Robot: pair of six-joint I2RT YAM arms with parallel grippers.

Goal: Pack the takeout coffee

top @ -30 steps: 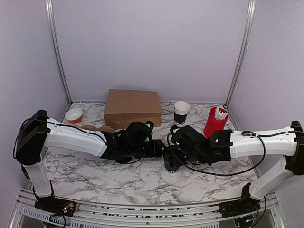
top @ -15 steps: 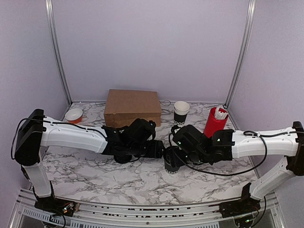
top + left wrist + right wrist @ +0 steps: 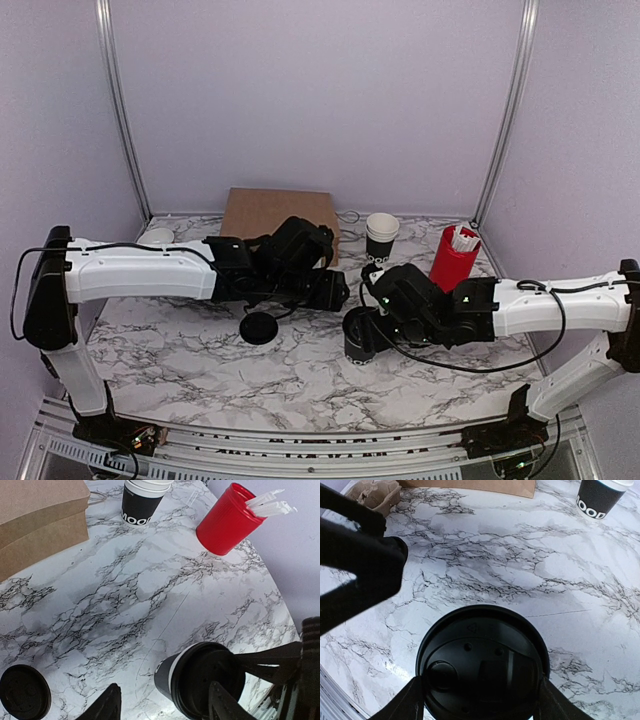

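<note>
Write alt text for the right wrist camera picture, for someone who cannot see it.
A round black plastic lid, seen from above, fills the lower frame, flanked by the right gripper's two dark fingers. Behind lie a white marbled table, a white-printed black paper cup and a brown cardboard box's edge.

Marble table [image 3: 200, 350], as we see it: a lidded black cup [image 3: 480, 675] stands between the jaws of the right gripper [image 3: 362, 338]; a loose black lid [image 3: 24, 692] lies left of the left gripper [image 3: 167, 707]; ahead of it, cardboard box [image 3: 35, 515], cup stack [image 3: 140, 505], red cylinder [image 3: 227, 522].
</note>
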